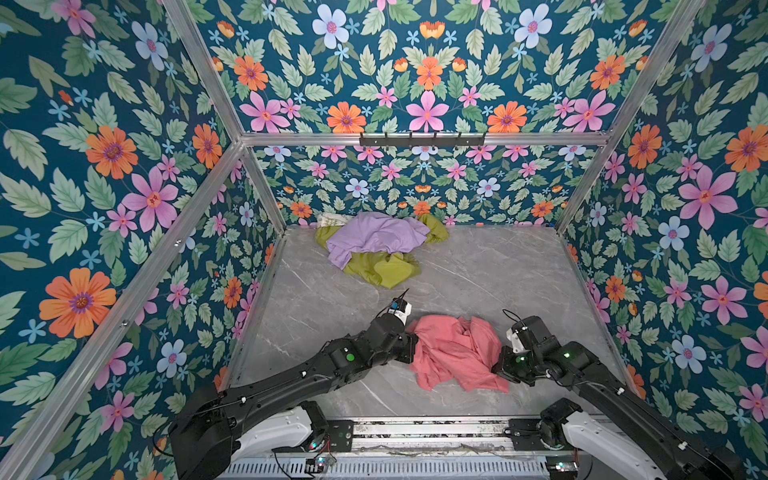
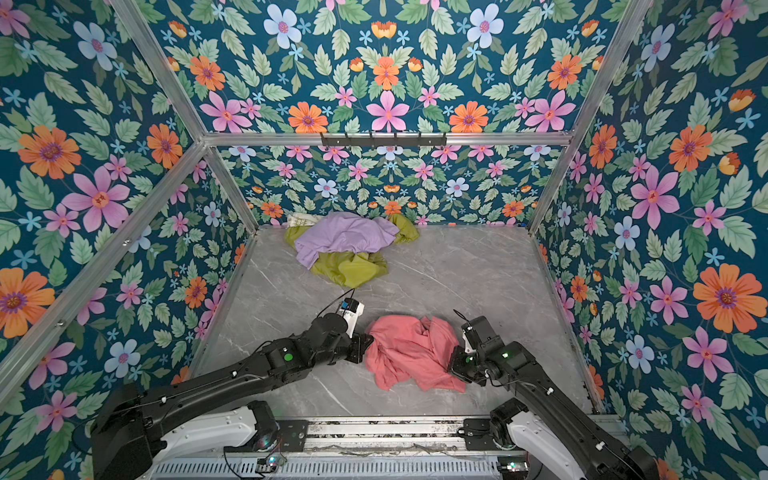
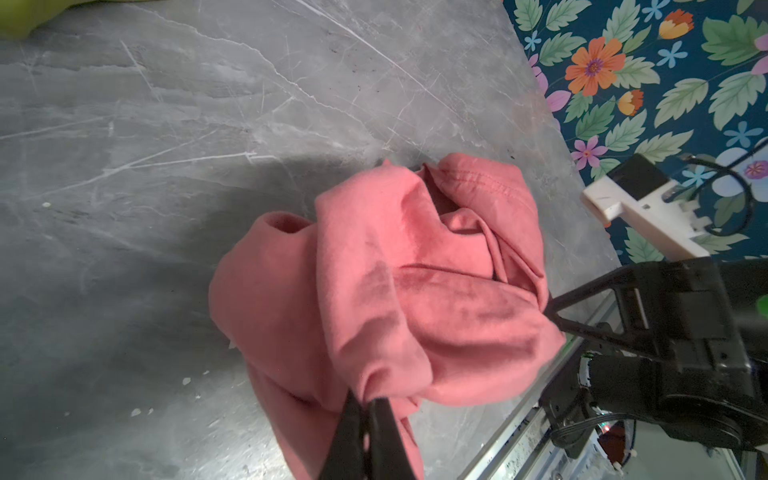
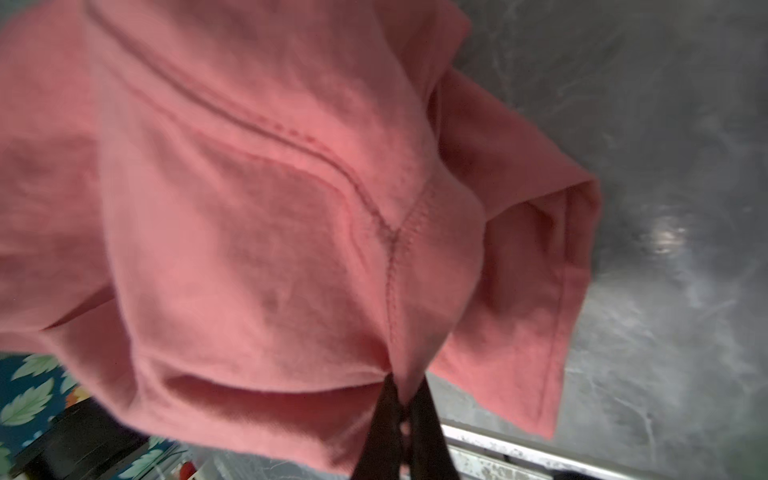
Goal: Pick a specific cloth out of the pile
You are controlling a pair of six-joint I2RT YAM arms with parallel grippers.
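Pinching a gathered fold of the salmon-pink cloth (image 3: 374, 299), the left gripper (image 3: 368, 402) has its fingers pressed together on the fabric. The right gripper (image 4: 402, 384) is likewise clamped on the opposite side, just below a stitched seam (image 4: 390, 266). The single cloth lies crumpled between the two grippers at the front of the grey marble-look table (image 1: 478, 270). Well apart, against the back wall, sits the one pile (image 1: 376, 249): one lilac garment (image 1: 374, 235) on top, olive-green fabric (image 1: 386, 272) beneath, and one cream patterned scrap (image 1: 330, 219) behind.
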